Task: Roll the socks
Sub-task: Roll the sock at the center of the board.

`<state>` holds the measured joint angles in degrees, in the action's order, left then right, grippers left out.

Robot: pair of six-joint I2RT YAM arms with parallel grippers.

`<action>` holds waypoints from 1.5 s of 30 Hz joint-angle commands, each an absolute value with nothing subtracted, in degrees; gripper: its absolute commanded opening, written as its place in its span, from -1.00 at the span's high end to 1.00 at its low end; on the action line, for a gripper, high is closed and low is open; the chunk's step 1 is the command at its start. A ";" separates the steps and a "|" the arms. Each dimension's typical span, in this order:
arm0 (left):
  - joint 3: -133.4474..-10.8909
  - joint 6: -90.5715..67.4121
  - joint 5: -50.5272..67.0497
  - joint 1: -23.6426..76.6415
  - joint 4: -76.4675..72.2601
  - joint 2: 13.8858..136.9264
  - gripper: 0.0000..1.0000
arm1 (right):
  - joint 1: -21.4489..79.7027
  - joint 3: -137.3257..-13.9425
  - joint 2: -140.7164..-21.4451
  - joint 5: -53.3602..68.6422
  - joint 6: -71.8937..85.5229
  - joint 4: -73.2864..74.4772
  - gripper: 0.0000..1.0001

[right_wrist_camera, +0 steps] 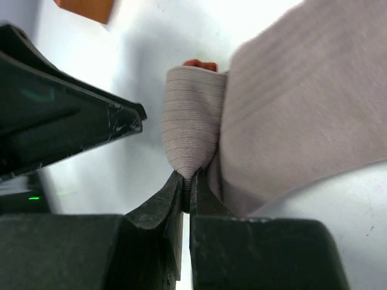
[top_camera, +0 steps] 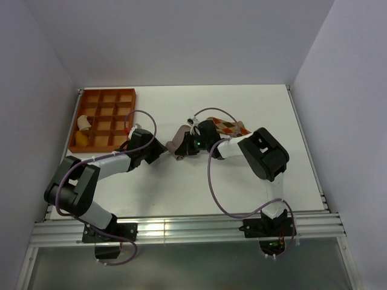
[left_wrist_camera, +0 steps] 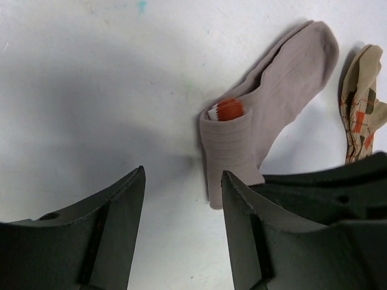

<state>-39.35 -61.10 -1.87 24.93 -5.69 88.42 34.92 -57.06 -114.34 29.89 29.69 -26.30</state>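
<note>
The grey-brown sock lies mid-table, partly folded over itself, with an orange-and-white item poking out of its opening. My right gripper is shut on the ribbed folded edge of this sock, pinching a thin bit of fabric. My left gripper is open just to the sock's left, jaws empty over bare table, one finger close to the sock's end. The tan argyle sock lies behind the right arm and shows at the right edge of the left wrist view.
An orange compartment tray stands at the back left, with a white object and a yellow one in its cells. Both arms meet over the table's middle. Walls close in at the back and both sides.
</note>
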 commanded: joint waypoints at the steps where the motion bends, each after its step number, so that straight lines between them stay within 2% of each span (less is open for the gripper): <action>1: -37.71 -62.05 -0.53 24.87 -11.16 87.19 -0.16 | 33.23 -57.92 -117.67 38.75 39.63 -29.09 1.00; 10: -37.09 -62.93 0.96 24.87 -19.49 90.26 -0.18 | 30.67 -57.74 -123.13 45.44 50.18 -34.63 1.00; 23: -36.74 -63.72 0.61 24.96 -24.78 96.68 -0.19 | 30.15 -62.31 -124.28 47.46 46.76 -26.64 1.00; 28: -37.18 -63.81 0.70 25.05 -24.08 97.29 0.01 | 30.06 -62.75 -124.28 47.11 45.18 -24.61 0.97; 29: -37.09 -63.72 0.62 25.14 -23.82 97.21 0.13 | 29.97 -63.10 -124.19 47.11 45.00 -24.00 0.95; 31: -36.91 -63.72 0.62 25.31 -23.03 97.21 0.24 | 29.97 -63.28 -123.75 46.58 44.04 -23.30 0.93; 32: -37.00 -63.63 0.62 25.31 -22.77 97.21 0.39 | 29.97 -63.63 -123.58 46.32 43.51 -22.25 0.91; 35: -37.44 -63.02 0.35 25.40 -20.75 96.94 0.58 | 29.97 -64.07 -122.00 44.39 40.61 -19.44 0.82; 38: -38.49 -62.23 0.26 25.49 -18.12 96.86 0.85 | 30.06 -63.46 -118.84 41.76 36.49 -17.94 0.55; 39: -38.76 -62.05 0.26 25.49 -17.41 96.86 0.89 | 30.06 -63.02 -116.48 40.88 35.34 -17.49 0.42; 45: -43.32 -59.24 0.26 25.66 -9.34 97.29 0.99 | 32.42 -59.77 -104.88 28.76 18.66 -13.27 -0.03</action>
